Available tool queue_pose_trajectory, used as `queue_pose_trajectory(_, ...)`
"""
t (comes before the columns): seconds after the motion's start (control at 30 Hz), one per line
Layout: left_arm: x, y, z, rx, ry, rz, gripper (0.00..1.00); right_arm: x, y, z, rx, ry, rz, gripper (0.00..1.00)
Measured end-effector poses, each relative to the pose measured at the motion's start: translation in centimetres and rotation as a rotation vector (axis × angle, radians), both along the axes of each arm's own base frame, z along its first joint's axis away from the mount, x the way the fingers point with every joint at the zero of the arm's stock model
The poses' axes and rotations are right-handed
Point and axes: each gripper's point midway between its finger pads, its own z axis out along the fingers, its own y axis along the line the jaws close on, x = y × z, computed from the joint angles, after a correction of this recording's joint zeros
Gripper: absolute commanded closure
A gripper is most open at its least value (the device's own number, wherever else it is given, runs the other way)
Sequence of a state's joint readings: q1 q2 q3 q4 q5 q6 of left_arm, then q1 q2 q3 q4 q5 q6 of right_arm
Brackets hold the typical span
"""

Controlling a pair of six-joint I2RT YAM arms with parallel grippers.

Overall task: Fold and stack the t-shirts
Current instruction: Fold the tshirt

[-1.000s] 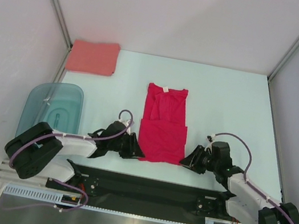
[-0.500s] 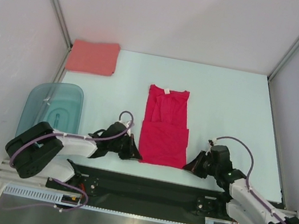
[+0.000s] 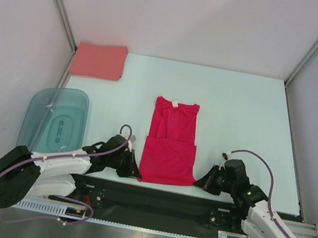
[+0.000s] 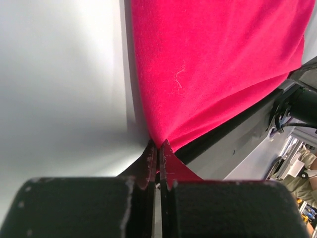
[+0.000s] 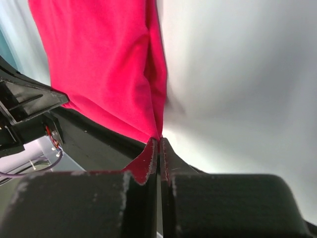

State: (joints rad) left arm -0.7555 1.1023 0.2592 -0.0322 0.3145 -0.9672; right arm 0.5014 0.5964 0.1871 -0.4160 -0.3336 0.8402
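- No text, brand, number or sign can be read in any view.
- The crimson t-shirt [image 3: 170, 152] has a small white neck tag [image 3: 174, 104] at its collar; any print on it is too small to make out.
- The teal tub [image 3: 55, 116] shows a moulded oval shape in its middle, with no legible marking.

Matt cloth t-shirt [image 3: 170, 149] (faintly fuzzy)

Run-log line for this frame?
left fingers: shut on crimson t-shirt, near-left hem corner | right fingers: shut on near-right hem corner | salmon t-shirt: folded, far-left corner | teal tub: left edge
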Motion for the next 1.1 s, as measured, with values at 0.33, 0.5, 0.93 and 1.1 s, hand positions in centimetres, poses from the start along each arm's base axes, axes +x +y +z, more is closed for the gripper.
queue_pose_trajectory(0.33, 7.4, -1.4, 8.0, 0.002, -0.112, 0.067, 1.00, 6.5, 0.6, 5.8, -0.049, -0.057, -0.030, 1.00)
queue_pose_trajectory(0.5, 15.7, -1.4, 11.2, 0.013, -0.182, 0.141, 1.00, 13.8, 0.3, 8.2, -0.071, -0.104, -0.064, 1.00)
queue_pose_trajectory(0.93, 29.0, -0.3, 9.4, 0.004, -0.139, 0.215, 1.00, 28.6, 1.0, 9.1, -0.037, -0.168, -0.045, 1.00)
queue_pose_trajectory(1.1, 31.5, 0.0, 8.3, -0.004, -0.120, 0.230, 1.00, 30.8, 1.3, 7.8, -0.030, -0.151, -0.041, 1.00)
